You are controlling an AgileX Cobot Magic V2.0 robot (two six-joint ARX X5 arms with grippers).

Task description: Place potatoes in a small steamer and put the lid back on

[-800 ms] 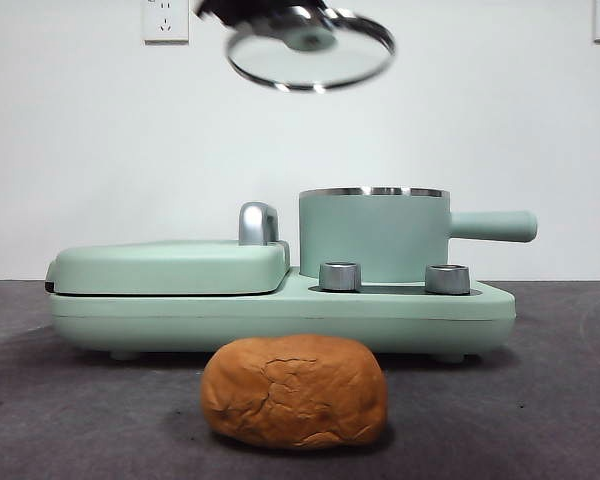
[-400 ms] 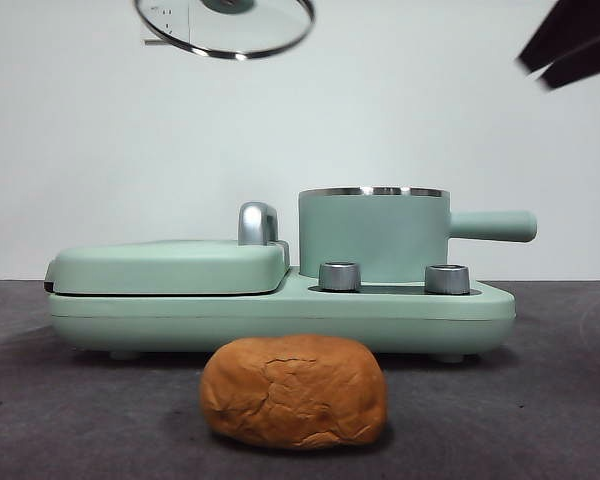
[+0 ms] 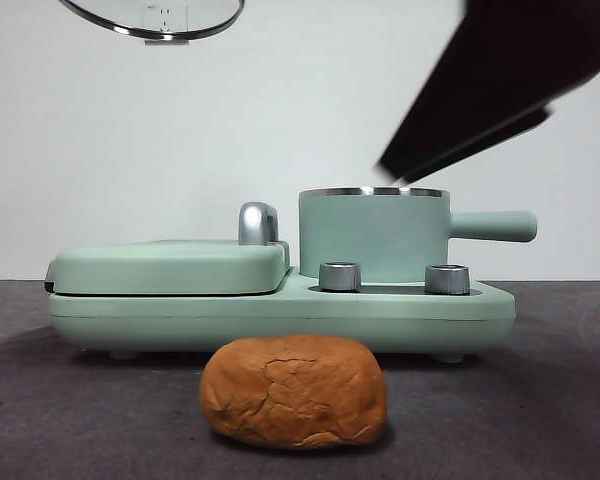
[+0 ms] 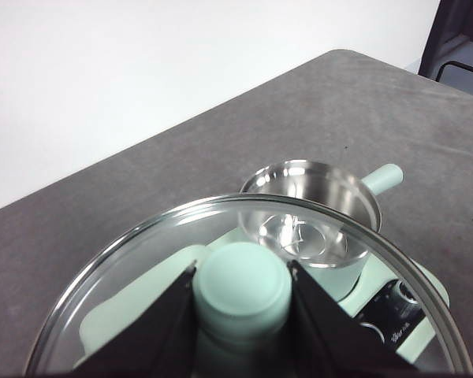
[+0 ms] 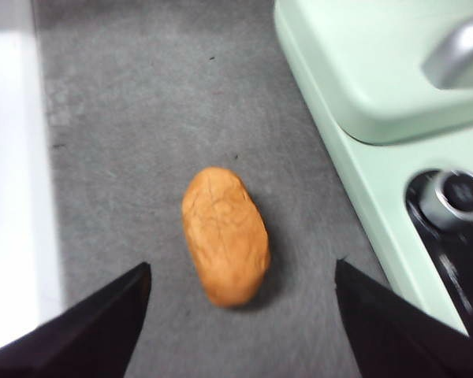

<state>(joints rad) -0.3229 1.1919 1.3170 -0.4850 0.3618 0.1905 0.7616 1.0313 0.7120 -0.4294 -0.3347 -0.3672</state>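
Front: bread roll (image 3: 294, 391), crusty orange-brown oblong, on grey table before the open mint steamer (image 3: 374, 234), long axis across the view; glass lid (image 3: 152, 17) high up.
Left wrist: my left gripper (image 4: 242, 290) clamped on lid's mint knob.
Right wrist: my right gripper (image 5: 240, 287) spread wide, holding nothing, above bread roll.

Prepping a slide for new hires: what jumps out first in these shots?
The cracked orange-brown bread roll lies on the dark table in front of the mint-green cooker, large in the front view, with the open right gripper above it. High at the top, the left gripper is shut on the mint-green knob of the clear glass lid. The small mint-green steamer pot stands uncovered, its steel inside empty.
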